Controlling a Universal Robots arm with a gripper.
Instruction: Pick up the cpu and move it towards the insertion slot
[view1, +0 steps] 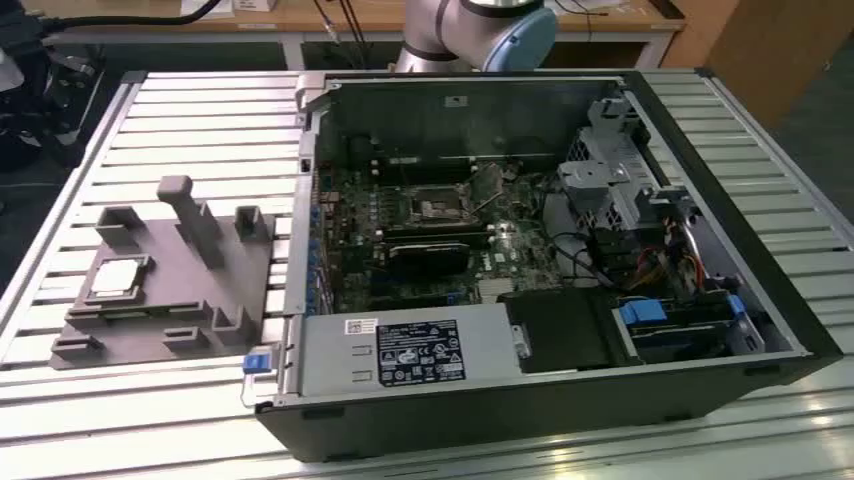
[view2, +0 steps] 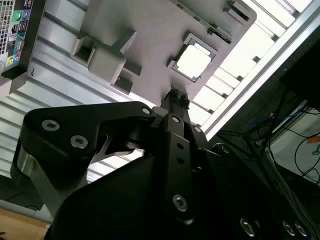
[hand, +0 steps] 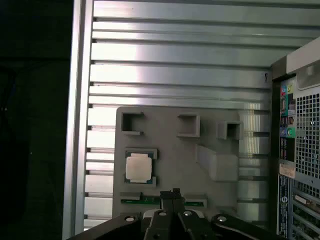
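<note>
on the slatted aluminium table (hand: 175, 55), the small silvery square cpu (hand: 138, 167) sits in a recess of the grey plastic fixture (hand: 170, 155), black gripper (hand: 170, 194) hanging above, fingers closed on nothing; pickup looks unstarted and needs them parted

Arm (view1: 447, 25): smooth silver-grey tubular casing with a light blue cap (view1: 523, 35) on one joint, per the exterior view.

Gripper (view2: 173, 94): matte black throughout in both wrist views.

Links (view2: 85, 130): broad, flat plates with rounded corners, spreading from a central bar.

Screws (view2: 50, 125): round, silver, set in the links and along the bar.

Fingers (view2: 175, 125): slim, black, closed together into one narrow tip.

Housing (view2: 22, 167): a pale grey metal cylinder behind the links, seen in the second wrist view.
</note>
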